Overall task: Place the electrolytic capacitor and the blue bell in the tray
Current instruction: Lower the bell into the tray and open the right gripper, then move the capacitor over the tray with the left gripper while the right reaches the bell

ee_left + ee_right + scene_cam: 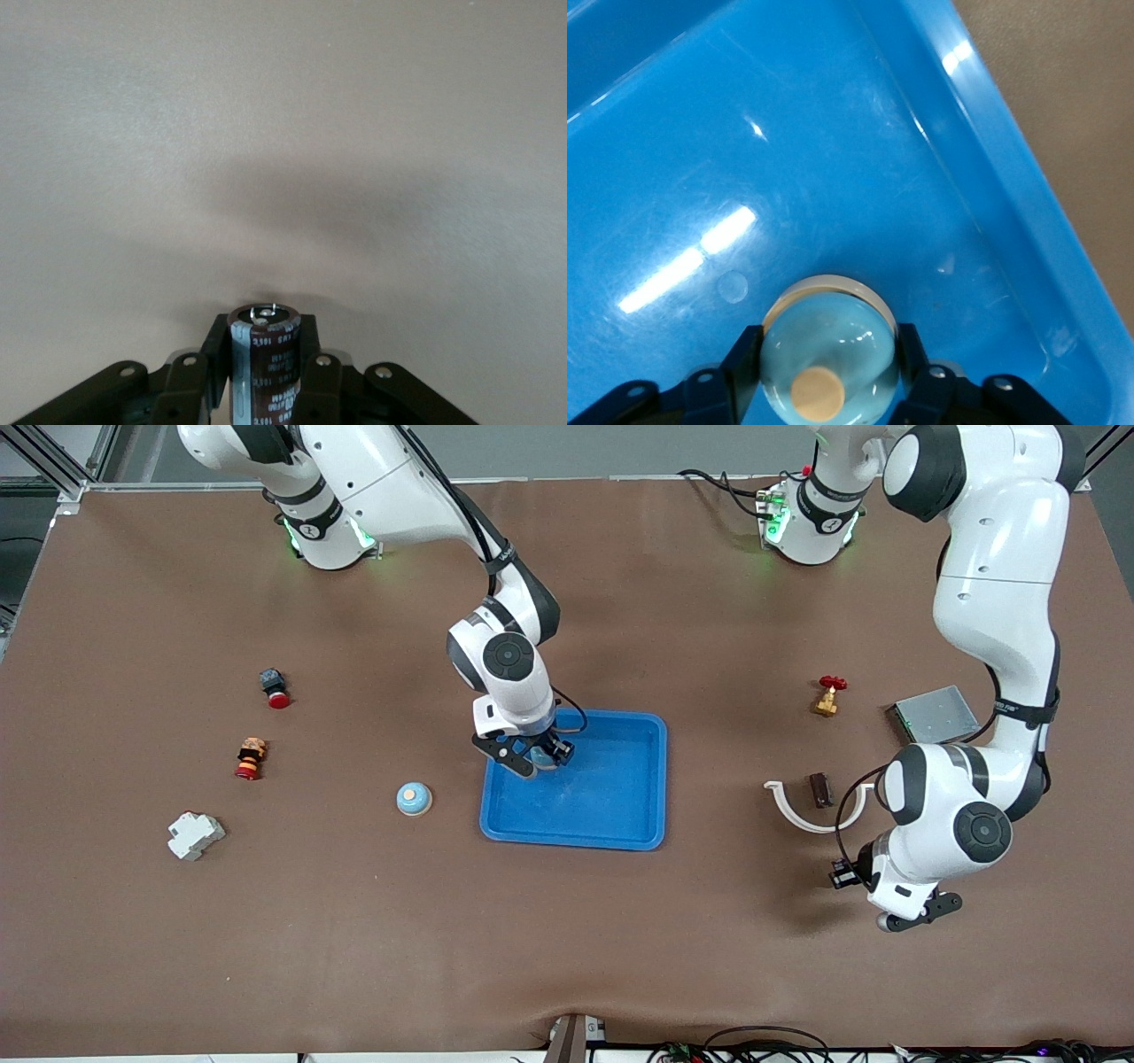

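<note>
A: Status of right gripper (536, 757)?

B: Positioned over shallow bright-blue rectangular plastic tray (620, 815), low above the corner toward the right arm's end. Jaws opening around small pale-blue dome bell with tan button (828, 350), one finger against each side. Contact between bell and tray floor: cannot tell.

A: Left gripper (264, 341)?

B: Raised over bare brown surface (567, 939) at the left arm's end, well apart from tray. Jaws clamped on dark-brown cylindrical electrolytic capacitor with pale stripe (266, 367) – metal leads visible on its exposed end.

A: Anything else resembling task items?

B: Second pale-blue dome bell with tan button (414, 798), resting on surface just beside tray, toward the right arm's end.

A: Remaining objects?

B: Toward the right arm's end: black push-button with red cap (275, 687), red-orange-black stacked part (251, 758), white plastic breaker block (195, 835). Toward the left arm's end: brass valve with red handle (828, 695), small grey metal plate (936, 714), white curved plastic strip (811, 815) with small dark-brown block (820, 789) inside its arc. All lying on surface – none touching tray.
</note>
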`<state>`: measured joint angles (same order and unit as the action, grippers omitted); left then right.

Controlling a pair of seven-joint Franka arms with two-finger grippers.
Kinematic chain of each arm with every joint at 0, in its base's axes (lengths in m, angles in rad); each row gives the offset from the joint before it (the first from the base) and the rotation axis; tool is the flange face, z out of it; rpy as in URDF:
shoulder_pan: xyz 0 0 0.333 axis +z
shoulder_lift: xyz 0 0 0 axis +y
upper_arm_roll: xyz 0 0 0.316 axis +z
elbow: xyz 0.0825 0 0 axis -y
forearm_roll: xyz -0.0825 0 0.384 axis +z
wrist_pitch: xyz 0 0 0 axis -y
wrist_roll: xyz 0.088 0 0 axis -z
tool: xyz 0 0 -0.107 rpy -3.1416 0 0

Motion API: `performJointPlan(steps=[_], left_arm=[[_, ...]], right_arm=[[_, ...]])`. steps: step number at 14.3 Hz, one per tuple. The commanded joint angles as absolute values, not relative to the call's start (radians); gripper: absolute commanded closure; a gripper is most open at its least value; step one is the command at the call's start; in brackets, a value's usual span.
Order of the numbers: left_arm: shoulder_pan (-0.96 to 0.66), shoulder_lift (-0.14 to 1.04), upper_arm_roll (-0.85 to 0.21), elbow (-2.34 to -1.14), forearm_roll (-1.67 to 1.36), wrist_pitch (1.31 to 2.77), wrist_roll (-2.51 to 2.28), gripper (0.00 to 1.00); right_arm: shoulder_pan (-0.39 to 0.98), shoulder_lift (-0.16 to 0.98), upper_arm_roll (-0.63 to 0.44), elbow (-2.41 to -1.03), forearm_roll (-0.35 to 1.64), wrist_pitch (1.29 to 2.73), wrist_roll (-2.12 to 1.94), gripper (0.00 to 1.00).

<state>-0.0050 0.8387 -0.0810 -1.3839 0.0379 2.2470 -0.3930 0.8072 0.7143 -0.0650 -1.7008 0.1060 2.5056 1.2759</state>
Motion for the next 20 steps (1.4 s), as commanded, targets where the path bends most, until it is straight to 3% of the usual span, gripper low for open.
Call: performJointPlan(steps=[1, 4, 9, 11, 13, 17, 20], left_arm=[[-0.012, 0.727, -0.083, -1.397, 0.029, 2.108, -0.387, 1.0], [-0.014, 0.626, -0.132, -1.399, 0.022, 1.972, -0.396, 1.0], [-0.018, 0.519, -0.247, -1.401, 0.023, 1.832, -0.565, 1.0], [-0.026, 0.506, -0.329, -1.401, 0.031, 1.806, -0.716, 1.0], [-0.06, 0.511, -0.397, -1.401, 0.034, 1.807, -0.874, 1.0], [-0.195, 0.546, -0.406, -1.401, 0.034, 1.841, -1.047, 1.0], [-0.239, 0.566, -0.407, -1.401, 0.032, 1.855, -1.13, 1.0]], right_arm=[[0.815, 0.741, -0.077, -1.645, 0.101, 2.481, 1.275, 0.0], [0.785, 0.712, -0.086, -1.592, 0.1, 2.285, 1.162, 0.0], [0.766, 0.54, -0.117, -1.748, 0.045, 2.27, 1.117, 0.0], [0.738, 0.465, -0.115, -1.854, 0.038, 2.322, 1.062, 0.0], [0.703, 0.382, -0.115, -2.027, 0.038, 2.47, 0.988, 0.0], [0.648, 0.298, -0.117, -2.248, 0.038, 2.641, 0.875, 0.0], [0.614, 0.227, -0.117, -2.347, 0.038, 2.658, 0.809, 0.0]])
